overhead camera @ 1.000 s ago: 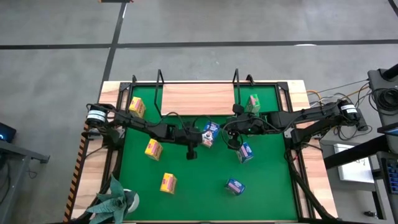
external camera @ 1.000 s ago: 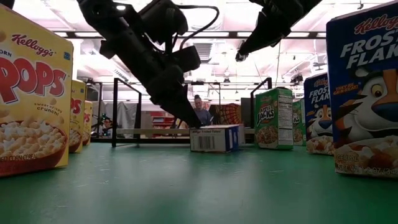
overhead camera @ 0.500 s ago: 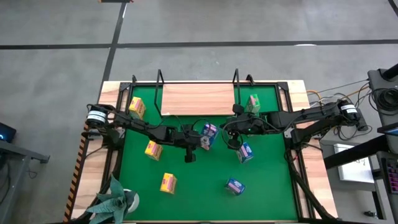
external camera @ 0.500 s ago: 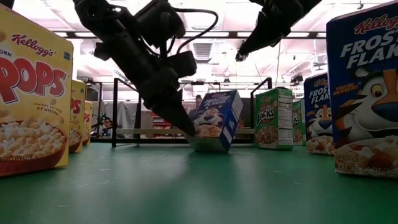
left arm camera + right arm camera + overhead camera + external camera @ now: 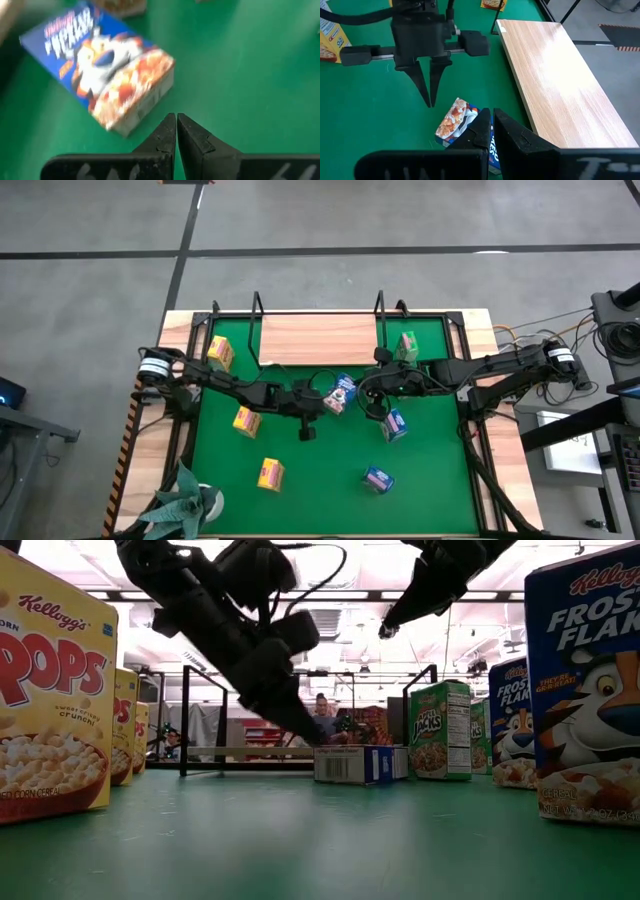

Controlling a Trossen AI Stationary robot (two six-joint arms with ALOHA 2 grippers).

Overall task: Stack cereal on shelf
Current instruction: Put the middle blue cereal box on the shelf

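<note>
A blue cereal box (image 5: pixel 340 393) (image 5: pixel 105 70) lies flat on the green mat, just near of the wooden shelf (image 5: pixel 318 338) (image 5: pixel 550 75). My left gripper (image 5: pixel 319 402) (image 5: pixel 176 120) is shut and points down at the mat, close by the box's left side. In the left wrist view a thin strip of green shows between the tips and the box. My right gripper (image 5: pixel 372 410) (image 5: pixel 491 117) is shut and hangs high over the mat (image 5: pixel 383 632), to the right of that box. The other boxes stand or lie about the mat.
A green box (image 5: pixel 407 345) stands right of the shelf, and two blue boxes (image 5: pixel 393 423) (image 5: pixel 377 479) sit toward the near right. Yellow boxes (image 5: pixel 220 352) (image 5: pixel 246 420) (image 5: pixel 270 473) are spread along the left side. Black wire uprights (image 5: pixel 258 305) rise at the shelf's ends. A plant (image 5: pixel 185 505) stands at the near left corner.
The blue box beside my left gripper lay flat, tipped up onto one edge half a second ago, and has fallen flat again, a little farther toward the table's right. My left gripper stayed low beside it, shifting only slightly. My right arm kept still.
</note>
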